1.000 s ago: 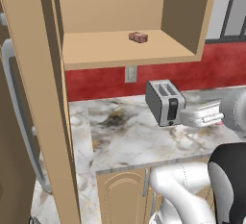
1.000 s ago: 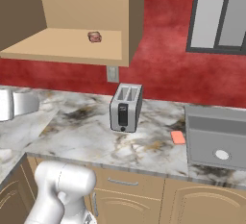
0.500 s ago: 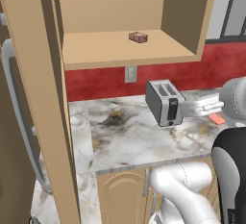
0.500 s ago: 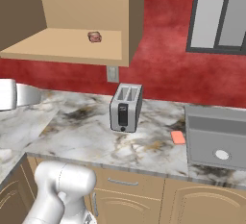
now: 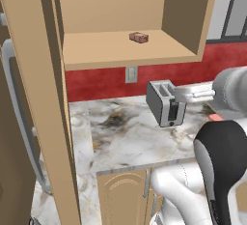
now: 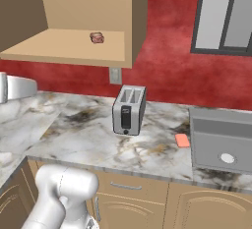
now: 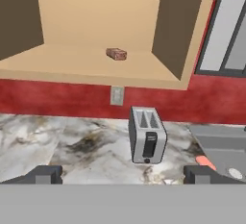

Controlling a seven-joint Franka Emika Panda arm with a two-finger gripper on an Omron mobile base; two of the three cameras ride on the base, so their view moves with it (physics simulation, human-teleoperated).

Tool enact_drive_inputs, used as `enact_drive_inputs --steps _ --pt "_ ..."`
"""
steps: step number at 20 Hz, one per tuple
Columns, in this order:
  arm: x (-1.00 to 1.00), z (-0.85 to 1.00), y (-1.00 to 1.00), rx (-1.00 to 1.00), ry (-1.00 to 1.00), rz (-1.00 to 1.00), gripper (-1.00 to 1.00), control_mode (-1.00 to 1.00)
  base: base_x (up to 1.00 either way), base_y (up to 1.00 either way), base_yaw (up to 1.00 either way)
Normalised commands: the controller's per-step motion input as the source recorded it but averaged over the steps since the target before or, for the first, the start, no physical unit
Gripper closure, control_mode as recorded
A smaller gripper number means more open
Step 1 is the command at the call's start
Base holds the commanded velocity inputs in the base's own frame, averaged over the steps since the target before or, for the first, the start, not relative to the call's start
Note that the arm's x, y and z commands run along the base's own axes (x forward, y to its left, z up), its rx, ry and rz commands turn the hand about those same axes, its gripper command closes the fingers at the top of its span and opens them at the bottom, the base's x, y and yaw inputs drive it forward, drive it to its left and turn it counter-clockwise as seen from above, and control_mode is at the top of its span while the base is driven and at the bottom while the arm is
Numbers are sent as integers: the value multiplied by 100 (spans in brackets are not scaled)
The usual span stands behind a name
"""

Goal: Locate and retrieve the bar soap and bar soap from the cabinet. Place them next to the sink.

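The mottled reddish-brown bar soap lies alone on the shelf of the light tan wooden wall cabinet, near the middle and a little toward the back; I see it also in the right base view and in the hand view. The flat salmon-pink bar soap lies on the marble counter, just beside the left rim of the grey metallic sink, between the sink and the silver two-slot toaster.

I judge that the task is about half done: the pink bar is at its place next to the sink, and the brown bar is not yet taken from the cabinet.

My fingers stand wide apart in the hand view, one tip at each lower corner, and nothing is between them. The hand looks toward the cabinet and the toaster from well apart, but I think the reach for the second bar has already begun.

What is left, as I see it: bring the hand up to the shelf, close on the brown bar, carry it over the toaster side, and put it on the counter near the pink one. The shelf opening looks free of obstacles.
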Motion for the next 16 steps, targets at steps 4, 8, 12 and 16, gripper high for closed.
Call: enact_drive_inputs --steps 4,8,12,16 --pt "37 21 -13 3 -5 -15 -100 -100 0 0 0" --pt "24 29 -5 1 -4 -3 -100 -100 0 0 0" --pt "27 18 -2 0 -8 0 -100 -100 0 0 0" --pt "31 14 0 0 -7 0 -100 -100 0 0 0"
